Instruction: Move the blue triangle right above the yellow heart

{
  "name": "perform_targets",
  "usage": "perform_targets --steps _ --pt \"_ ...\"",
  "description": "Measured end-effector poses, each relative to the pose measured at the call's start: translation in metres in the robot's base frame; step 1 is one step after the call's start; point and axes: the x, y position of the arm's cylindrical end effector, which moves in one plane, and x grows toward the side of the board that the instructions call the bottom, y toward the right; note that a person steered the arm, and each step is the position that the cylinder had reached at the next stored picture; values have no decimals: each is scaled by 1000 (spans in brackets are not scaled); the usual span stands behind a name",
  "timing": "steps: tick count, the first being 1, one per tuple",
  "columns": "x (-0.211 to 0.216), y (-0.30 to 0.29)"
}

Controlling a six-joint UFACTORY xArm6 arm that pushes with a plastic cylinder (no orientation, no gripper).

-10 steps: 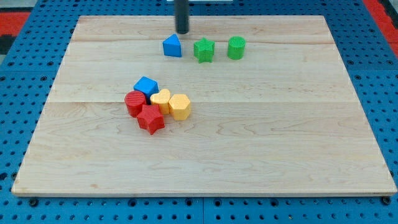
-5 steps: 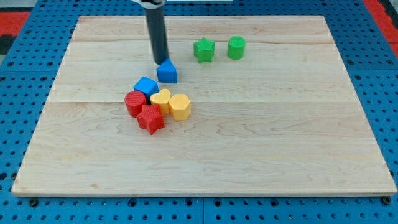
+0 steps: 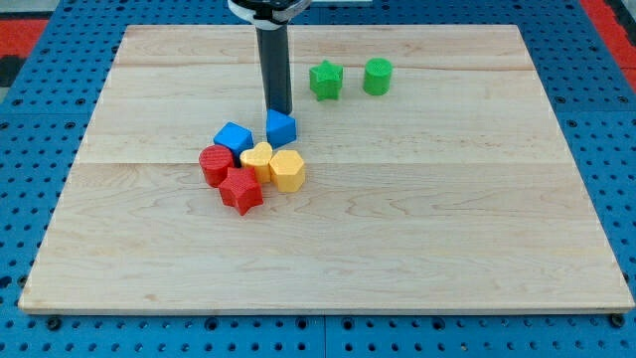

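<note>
The blue triangle (image 3: pixel 281 127) sits on the wooden board (image 3: pixel 417 219), just above and slightly right of the yellow heart (image 3: pixel 257 157), close to it. My tip (image 3: pixel 279 110) stands right at the triangle's upper edge, touching or nearly touching it. The dark rod rises from there to the view's top.
A blue cube (image 3: pixel 234 137) lies left of the triangle. A red cylinder (image 3: pixel 214 164), a red star (image 3: pixel 240 189) and a yellow hexagon (image 3: pixel 287 170) cluster around the heart. A green star (image 3: pixel 325 80) and a green cylinder (image 3: pixel 377 76) sit at the upper right.
My tip has moved down from the board's top edge and pushed the blue triangle down from beside the green star to just above the yellow heart.
</note>
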Motion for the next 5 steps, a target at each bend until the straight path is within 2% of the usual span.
perform_targets --steps 1,2,3,4,5 --pt "-30 35" --pt "-83 2" --pt "-131 12" --pt "-122 68" --pt "-79 73"
